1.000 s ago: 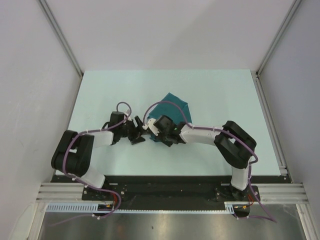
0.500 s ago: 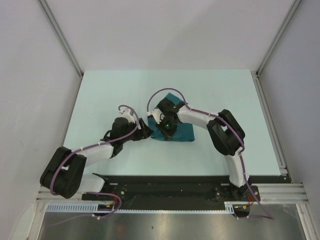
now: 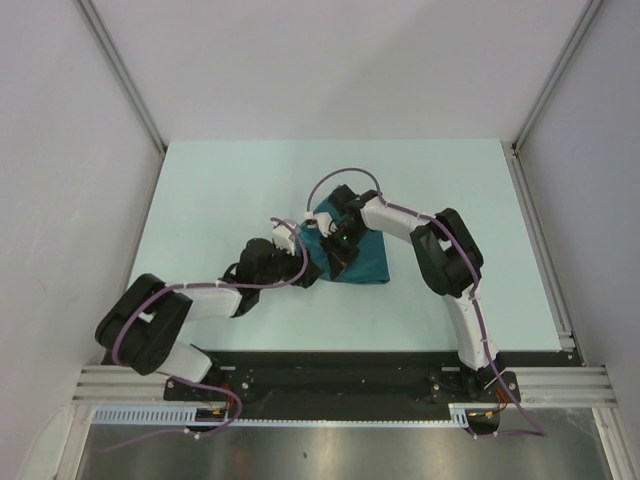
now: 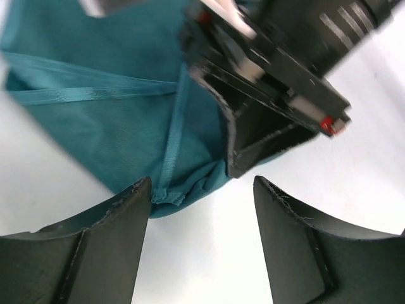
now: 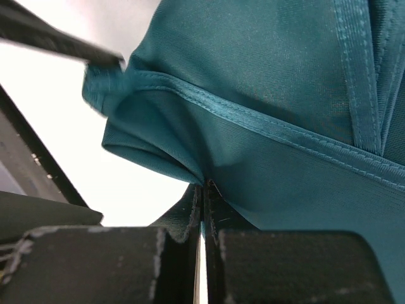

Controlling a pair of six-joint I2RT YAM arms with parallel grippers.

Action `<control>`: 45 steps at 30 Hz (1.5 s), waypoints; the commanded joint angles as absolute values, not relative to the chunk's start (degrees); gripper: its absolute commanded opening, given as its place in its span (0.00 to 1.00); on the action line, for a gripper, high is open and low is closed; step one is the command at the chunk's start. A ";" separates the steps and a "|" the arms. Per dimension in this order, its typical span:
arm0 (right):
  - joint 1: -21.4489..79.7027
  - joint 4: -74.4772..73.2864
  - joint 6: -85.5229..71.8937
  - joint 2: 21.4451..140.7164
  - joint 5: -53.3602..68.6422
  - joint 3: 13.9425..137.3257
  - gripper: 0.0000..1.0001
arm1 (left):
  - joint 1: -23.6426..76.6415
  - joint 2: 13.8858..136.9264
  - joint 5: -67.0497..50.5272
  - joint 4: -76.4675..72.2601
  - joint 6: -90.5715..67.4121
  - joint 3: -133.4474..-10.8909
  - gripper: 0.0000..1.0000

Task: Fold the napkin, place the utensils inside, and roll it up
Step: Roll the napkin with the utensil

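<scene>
My left gripper (image 4: 201, 190) stands open, jaws wide, low over the table (image 3: 220, 190). It faces a hemmed corner of the napkin (image 4: 107, 126) without touching it. The napkin lies folded near the middle of the table, its hems stacked. To fold it well, I judge I should slide one left finger under that corner, close on every layer at once, and lift only slightly so the cloth doesn't drag. My right gripper (image 5: 204, 190) is closed, pinching a fold of the teal cloth between its tips. Both arms should travel together, or the fold will skew. I cannot see the spoon in any view, so I would find it before rolling.
</scene>
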State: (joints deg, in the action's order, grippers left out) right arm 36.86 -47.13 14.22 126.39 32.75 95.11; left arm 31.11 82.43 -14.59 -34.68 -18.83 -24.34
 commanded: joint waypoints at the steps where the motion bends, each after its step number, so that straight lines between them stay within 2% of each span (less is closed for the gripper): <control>1: 35.42 -50.10 15.56 128.76 35.15 97.64 0.00 | 32.87 85.24 -19.51 -39.81 -13.71 -27.42 0.71; 8: 35.07 -50.98 15.82 130.25 35.42 98.44 0.00 | 33.66 88.59 -19.42 -39.82 -12.92 -29.00 0.71; 12: 34.80 -51.06 15.82 130.43 35.86 98.52 0.00 | 35.15 88.25 -14.08 -38.15 -11.17 -29.27 0.71; 14: 34.72 -51.06 15.82 130.43 35.86 98.53 0.00 | 35.59 85.97 -10.82 -39.80 -10.81 -27.34 0.75; 17: 34.72 -51.15 15.73 130.69 36.04 98.61 0.00 | 35.59 85.60 -11.85 -40.17 -10.37 -26.63 0.78; 30: 33.75 -51.24 15.56 131.57 37.62 98.88 0.00 | 36.47 87.98 -15.91 -37.09 -11.69 -26.80 0.73; 35: 33.66 -51.24 15.56 131.66 37.97 98.53 0.00 | 36.74 88.68 -11.61 -35.33 -11.60 -26.98 0.73; 41: 33.58 -51.24 15.56 131.75 38.41 98.70 0.00 | 36.91 89.56 -10.11 -34.72 -12.04 -27.60 0.68; 45: 33.49 -51.24 15.47 131.92 38.23 98.53 0.00 | 36.91 89.38 -8.62 -34.54 -12.39 -27.33 0.55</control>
State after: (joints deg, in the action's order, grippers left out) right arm 33.93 -50.33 14.66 129.97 40.18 97.84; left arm 36.27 89.27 -10.52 -34.20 -12.05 -26.96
